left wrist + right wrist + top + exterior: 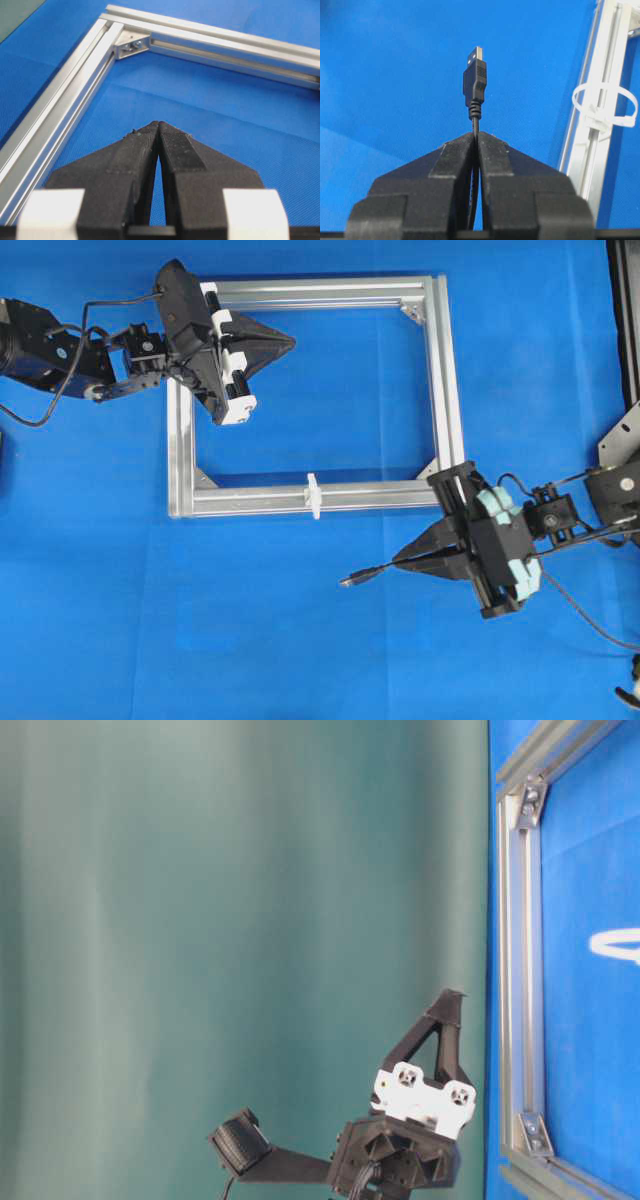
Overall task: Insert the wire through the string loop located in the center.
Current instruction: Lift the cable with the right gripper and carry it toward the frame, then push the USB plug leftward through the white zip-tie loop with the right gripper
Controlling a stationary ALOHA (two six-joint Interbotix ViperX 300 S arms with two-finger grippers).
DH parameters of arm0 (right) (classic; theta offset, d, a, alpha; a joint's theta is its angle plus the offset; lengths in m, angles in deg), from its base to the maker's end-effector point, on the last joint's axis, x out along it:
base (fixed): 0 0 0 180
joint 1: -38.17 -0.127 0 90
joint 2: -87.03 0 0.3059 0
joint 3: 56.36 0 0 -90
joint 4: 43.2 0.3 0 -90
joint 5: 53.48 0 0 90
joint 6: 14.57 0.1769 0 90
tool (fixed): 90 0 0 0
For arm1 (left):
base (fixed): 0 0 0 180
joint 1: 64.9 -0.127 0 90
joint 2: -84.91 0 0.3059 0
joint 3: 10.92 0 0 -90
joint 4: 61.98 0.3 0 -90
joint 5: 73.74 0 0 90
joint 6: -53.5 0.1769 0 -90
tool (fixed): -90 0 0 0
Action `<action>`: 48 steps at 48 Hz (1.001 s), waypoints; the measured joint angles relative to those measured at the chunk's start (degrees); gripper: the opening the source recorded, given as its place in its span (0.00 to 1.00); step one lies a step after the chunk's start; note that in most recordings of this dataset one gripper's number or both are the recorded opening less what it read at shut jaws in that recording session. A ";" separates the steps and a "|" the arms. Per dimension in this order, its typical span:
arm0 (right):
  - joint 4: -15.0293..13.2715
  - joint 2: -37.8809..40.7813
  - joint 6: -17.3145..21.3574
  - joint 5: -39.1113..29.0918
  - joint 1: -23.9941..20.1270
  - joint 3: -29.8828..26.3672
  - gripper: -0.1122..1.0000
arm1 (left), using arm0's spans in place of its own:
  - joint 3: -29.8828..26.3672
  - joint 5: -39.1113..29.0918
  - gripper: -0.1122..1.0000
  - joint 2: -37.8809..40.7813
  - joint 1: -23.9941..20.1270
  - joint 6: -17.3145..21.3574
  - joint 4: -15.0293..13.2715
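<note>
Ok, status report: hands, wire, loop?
Left hand shut, empty. Right hand shut on wire, plug forward. String loop on frame, unthreaded. Path clear.

frame (440, 390): lies on the table (100, 590), centre of the overhead view. loop (313, 496): stands on the frame's lower rail, near its middle. left gripper (290, 340): over the frame's upper left part, tips pointing right into the space inside the frame, above the table. right gripper (397, 562): outside the frame, below its lower right corner, tips pointing left. wire (362, 576): between the right gripper's tips, its plug sticking out to the left, below and right of the loop, apart from it. in the right wrist view the loop stands right of the plug.
</note>
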State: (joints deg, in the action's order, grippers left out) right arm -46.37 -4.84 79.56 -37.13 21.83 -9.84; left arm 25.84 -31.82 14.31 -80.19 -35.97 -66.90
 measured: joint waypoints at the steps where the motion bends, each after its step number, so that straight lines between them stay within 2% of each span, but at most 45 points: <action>1: 0.00 -0.09 0.00 0.00 0.00 0.09 0.08 | 0.00 -0.09 0.10 0.00 0.09 0.00 0.00; 16: 0.09 -0.09 -0.09 0.00 0.44 0.18 0.08 | 0.00 0.00 0.10 0.00 0.09 0.00 0.00; 35: 1.32 0.62 0.00 -0.18 10.28 0.79 0.08 | 0.09 0.00 0.10 0.00 0.44 0.00 0.00; 48: 1.41 2.37 0.00 0.00 12.22 0.70 0.08 | 0.26 -0.09 0.10 0.00 0.44 0.00 0.00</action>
State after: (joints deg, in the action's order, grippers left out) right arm -44.96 -2.46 79.56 -37.13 34.04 -9.14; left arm 26.10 -31.91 14.31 -79.75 -35.97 -66.90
